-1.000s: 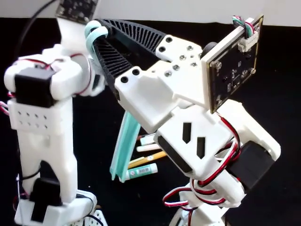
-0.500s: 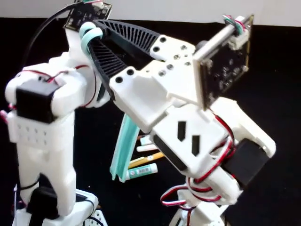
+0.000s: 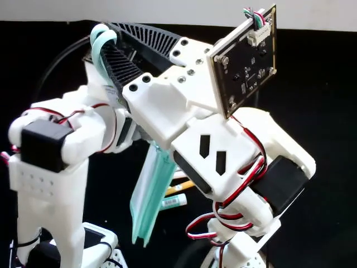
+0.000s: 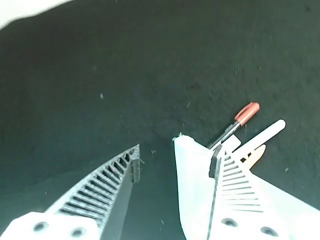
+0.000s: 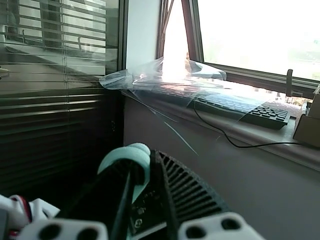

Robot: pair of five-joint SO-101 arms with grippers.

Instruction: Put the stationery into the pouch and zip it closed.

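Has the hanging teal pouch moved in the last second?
Yes. The translucent teal plastic pouch has dropped, its bottom edge now below the green-labelled white stick.

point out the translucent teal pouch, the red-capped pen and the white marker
translucent teal pouch [image 3: 149,195], high view, middle of its hanging body
red-capped pen [image 4: 237,123], left wrist view, barrel just below the red cap
white marker [image 4: 263,136], left wrist view, middle of its barrel
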